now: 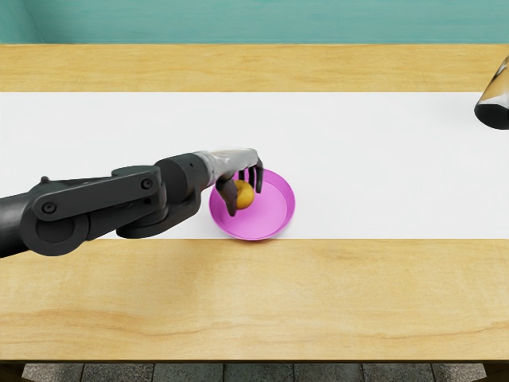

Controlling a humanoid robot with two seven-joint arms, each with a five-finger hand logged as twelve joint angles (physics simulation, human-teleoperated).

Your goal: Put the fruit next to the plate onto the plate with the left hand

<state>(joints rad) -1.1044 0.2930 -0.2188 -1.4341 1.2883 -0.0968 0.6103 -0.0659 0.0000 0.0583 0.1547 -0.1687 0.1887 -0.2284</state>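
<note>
The left arm (95, 207) came in from the left side and reached across the wooden surface (254, 294). It was dark and thick, and it lay low over the wide white strip (358, 159) that ran along the middle of the surface. The left hand (238, 179) was over the left part of the pink plate (274, 223). Its dark fingers (232, 204) were curled down and closed around the fruit (245, 194). The fruit was small, round and orange. It sat between the fingers, inside the rim of the plate and close to its left edge. It was hard to tell if the fruit was touching the bottom of the plate or was held just above it. The plate was round with a low rim, and it stood at the front edge of the white strip, near the bare wood. A small part of a shiny metal container showed far away at the top right corner, well apart from the plate. A green-blue wall (254, 20) stood behind the surface.
</note>
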